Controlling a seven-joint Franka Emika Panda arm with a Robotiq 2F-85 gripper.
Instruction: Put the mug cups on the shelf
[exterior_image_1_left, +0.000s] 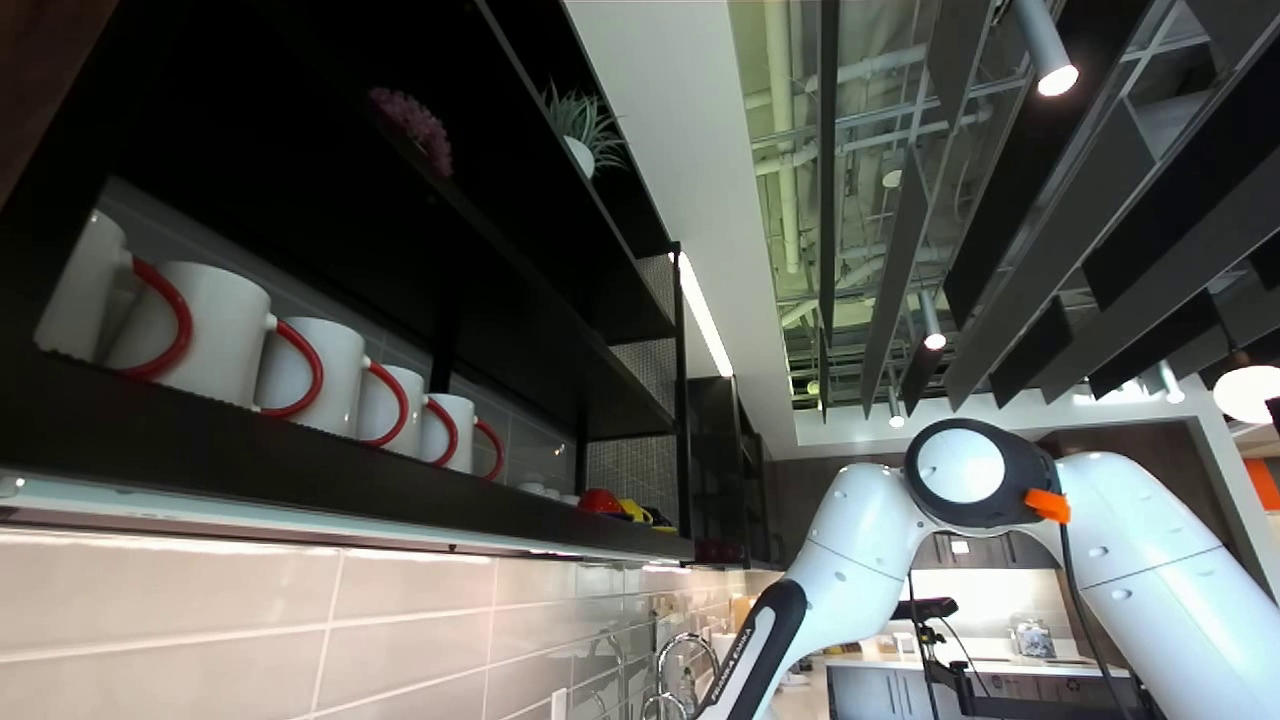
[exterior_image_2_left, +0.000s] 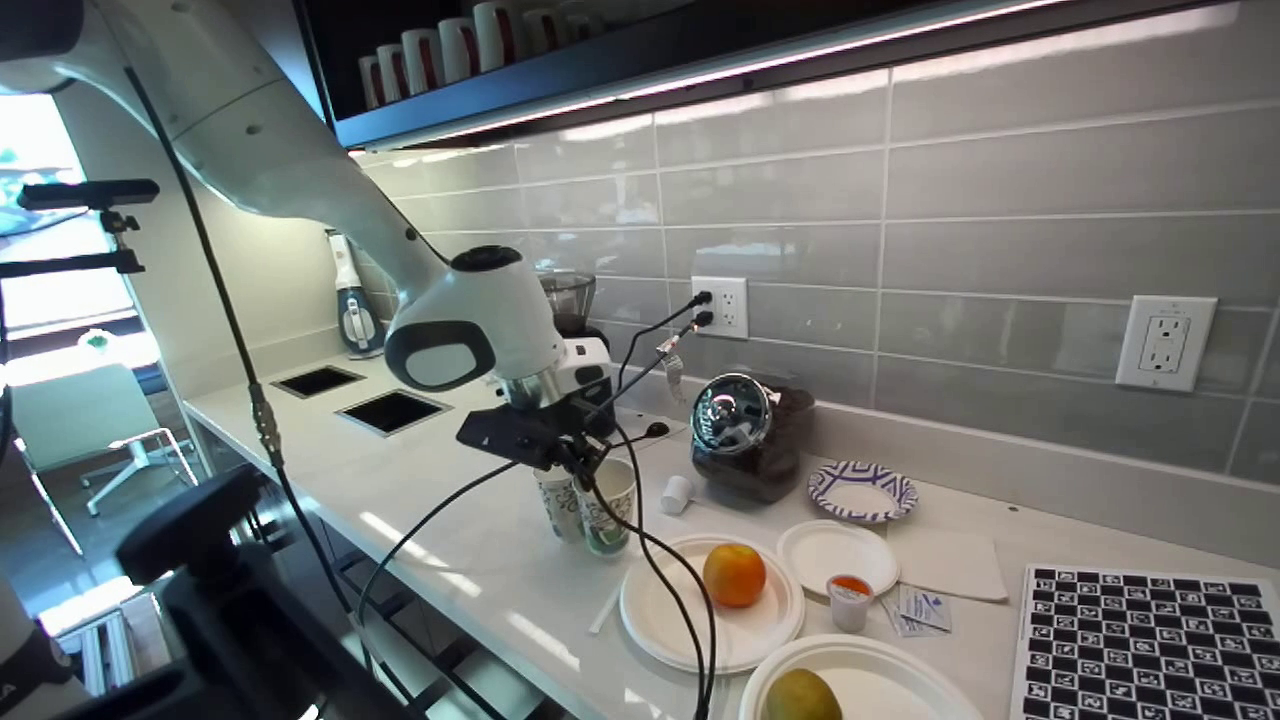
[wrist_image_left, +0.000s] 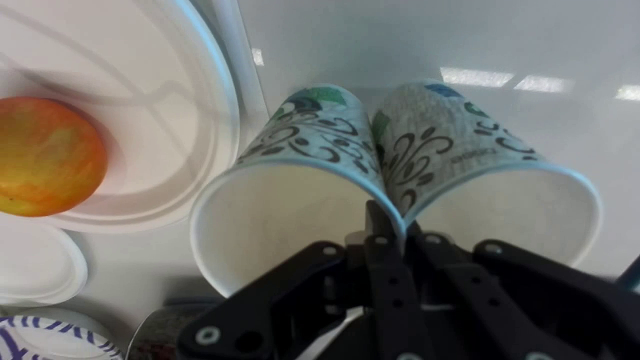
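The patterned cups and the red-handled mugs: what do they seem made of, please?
The patterned cups look like matte paper: thin walls, printed scrollwork. The red-handled mugs are probably glazed ceramic, from their smooth white sides, though enamelled metal is possible.

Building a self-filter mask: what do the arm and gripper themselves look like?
The arm is smooth, white and rounded. Its dark elbow housing carries a pale disc, with an orange tab beside it; lettering lower down reads FRANKA EMIKA. A dark cable runs down from near the tab. Past a silvery band, the gripper is black and angular, with shiny round fasteners.
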